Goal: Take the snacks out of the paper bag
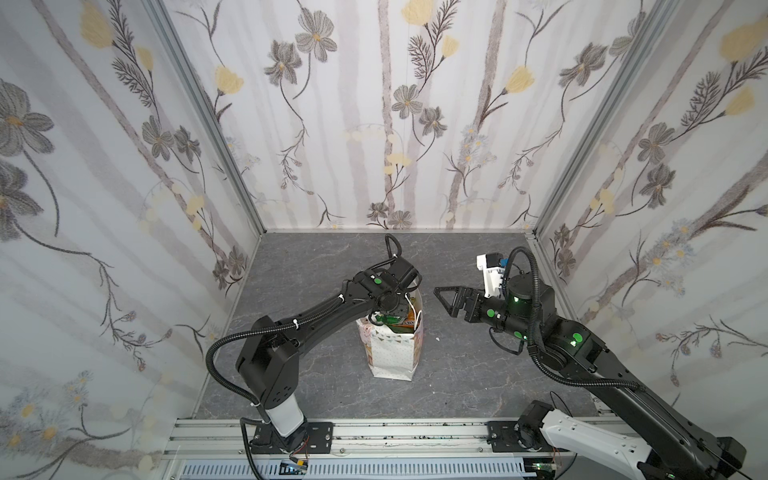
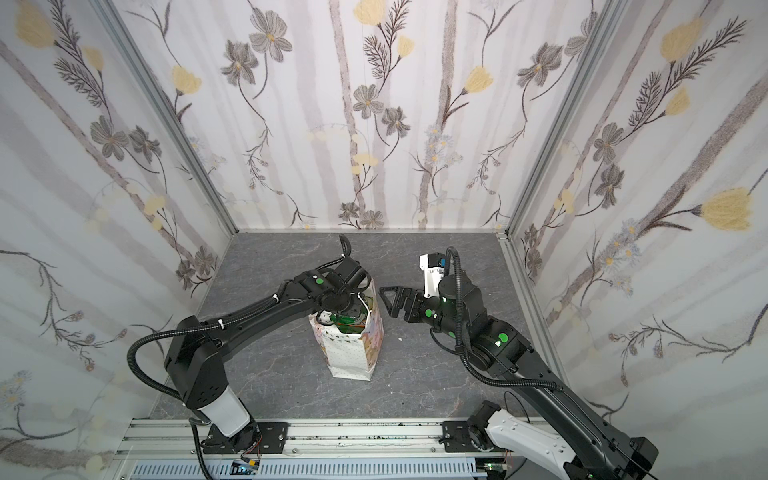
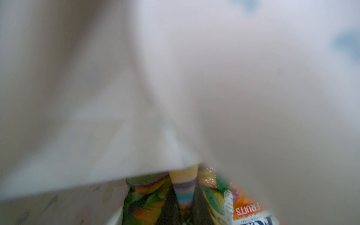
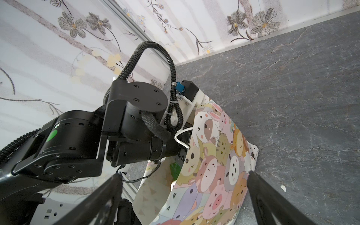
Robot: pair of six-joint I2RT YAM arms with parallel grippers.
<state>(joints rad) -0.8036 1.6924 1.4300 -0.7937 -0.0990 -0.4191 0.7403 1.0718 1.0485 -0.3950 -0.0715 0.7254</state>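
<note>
**Several snacks in bag, none out on table**

Paper bag (image 1: pixel 392 353) stands upright mid-tabletop (image 1: pixel 478 374), mouth open, btwn the two arms. All snacks seen are inside it. A green packet (image 1: pixel 390 321) shows at the mouth in both top views.

L gripper (image 3: pixel 184 178) is down inside the bag, jaws closed. Wrist view shows a yellow-striped packet (image 3: pixel 184 191) pinched btwn the dark fingers, w/ a green-orange packet (image 3: pixel 144 200) and a FOX'S fruits packet (image 3: pixel 247 211) either side. View is blurry, so grip depth unclear.

R gripper (image 1: pixel 446 299) sits just beside the bag's animal-print face, not touching. Jaws wide, nothing held.

Handling, my read:
- Packets are light, crinkly film, prob. slippery, and the contents shift under a squeeze.
- Best hold is a flat sealed edge, not the puffy middle.
- Bag is thin, light paper and could lift or tip if a packet snags on the way up.
- Cord handle (image 4: pixel 180 134) lies close to the L wrist and may catch.
- R could steady the bag at its rim.
</note>
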